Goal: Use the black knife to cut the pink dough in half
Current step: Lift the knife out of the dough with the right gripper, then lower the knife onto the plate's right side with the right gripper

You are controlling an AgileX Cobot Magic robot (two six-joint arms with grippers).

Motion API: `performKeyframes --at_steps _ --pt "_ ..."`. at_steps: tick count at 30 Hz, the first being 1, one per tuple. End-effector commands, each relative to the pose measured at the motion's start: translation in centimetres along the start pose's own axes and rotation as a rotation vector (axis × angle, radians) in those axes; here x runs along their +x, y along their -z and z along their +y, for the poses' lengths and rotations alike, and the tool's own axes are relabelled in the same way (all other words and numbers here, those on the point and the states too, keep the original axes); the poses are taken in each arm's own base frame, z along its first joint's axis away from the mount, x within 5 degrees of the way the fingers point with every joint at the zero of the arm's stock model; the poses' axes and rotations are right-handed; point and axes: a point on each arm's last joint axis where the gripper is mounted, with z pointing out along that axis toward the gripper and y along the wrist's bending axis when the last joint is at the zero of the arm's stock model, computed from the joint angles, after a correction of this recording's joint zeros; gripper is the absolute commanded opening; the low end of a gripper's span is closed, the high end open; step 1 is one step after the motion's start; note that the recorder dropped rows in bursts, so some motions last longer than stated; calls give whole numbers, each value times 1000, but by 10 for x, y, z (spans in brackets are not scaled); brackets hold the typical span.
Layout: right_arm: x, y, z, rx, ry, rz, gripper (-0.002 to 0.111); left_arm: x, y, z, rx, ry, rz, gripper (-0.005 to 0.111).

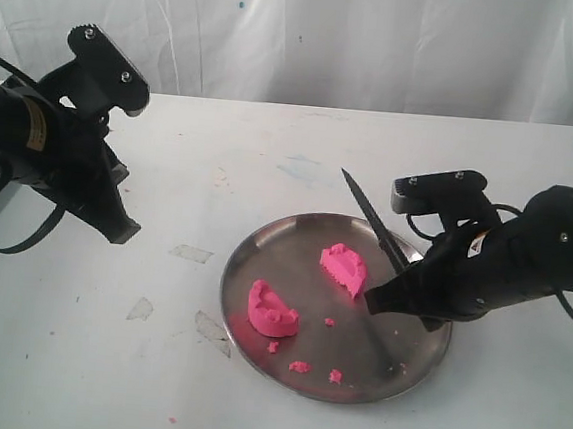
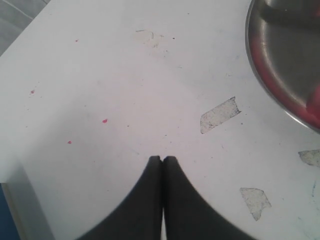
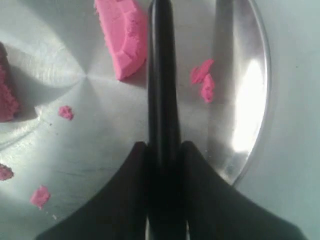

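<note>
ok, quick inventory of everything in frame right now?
pink dough: 2 half-chunks, bright pink, apart on the plate
pink crumbs: several, pink, scattered on the plate near the chunks
black knife: 1, black, blade angled over the plate's right side
metal plate: 1, silver, on the table
tape scraps: 3, pale, on the table left of the plate
table: 1, white
curtain: 1, white, behind the table
left gripper: 1, black, shut, empty, left of the plate
right gripper: 1, black, shut on the black knife
</note>
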Motion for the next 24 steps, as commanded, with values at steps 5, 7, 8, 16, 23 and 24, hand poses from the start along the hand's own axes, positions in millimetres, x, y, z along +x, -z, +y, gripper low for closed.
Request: performKeyframes --at_steps 5,7,8,16,23,24 --pt "8 -17 -4 9 -3 62 0 2 1 -1 2 12 8 0" --pt "9 -21 -4 10 -4 71 0 2 1 -1 2 12 8 0" --pt "10 -23 -4 11 -4 74 0 2 1 -1 2 12 8 0" --pt "16 -39 -5 13 -7 120 0 2 1 -1 3 13 4 0" --pt "18 -43 -5 13 -13 129 0 2 1 -1 3 13 0 0" --pt "18 -43 -5 13 -13 126 0 2 1 -1 3 13 0 0"
